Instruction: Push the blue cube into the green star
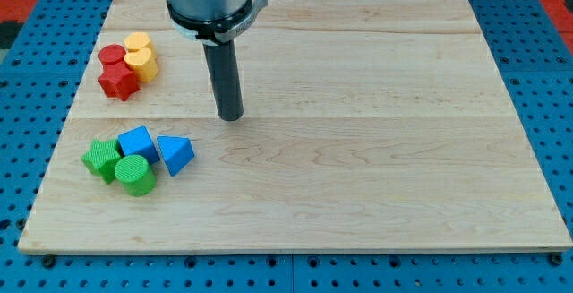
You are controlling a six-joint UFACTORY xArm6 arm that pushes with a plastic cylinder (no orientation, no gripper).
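Currently my tip sits on the wooden board, left of centre, touching no block. No gripper on this rig, just the dark rod, so nothing is held.

Blue cube is in the lower-left cluster, down and to the view's left of the tip, with a clear gap between them. Green star is right against the cube's left side, touching or very nearly. Green cylinder sits just below the cube, in contact with the cube and the star as far as I can tell. Blue triangular block is just beside the cube on the view's right, with its pointed end toward the bottom.

Second cluster in the upper left, well apart from the first: red cylinder, red star, and two yellow blocks, a yellow hexagonal one at the back and a yellow heart-like one in front, all bunched together. The tip is to their right, not touching them.
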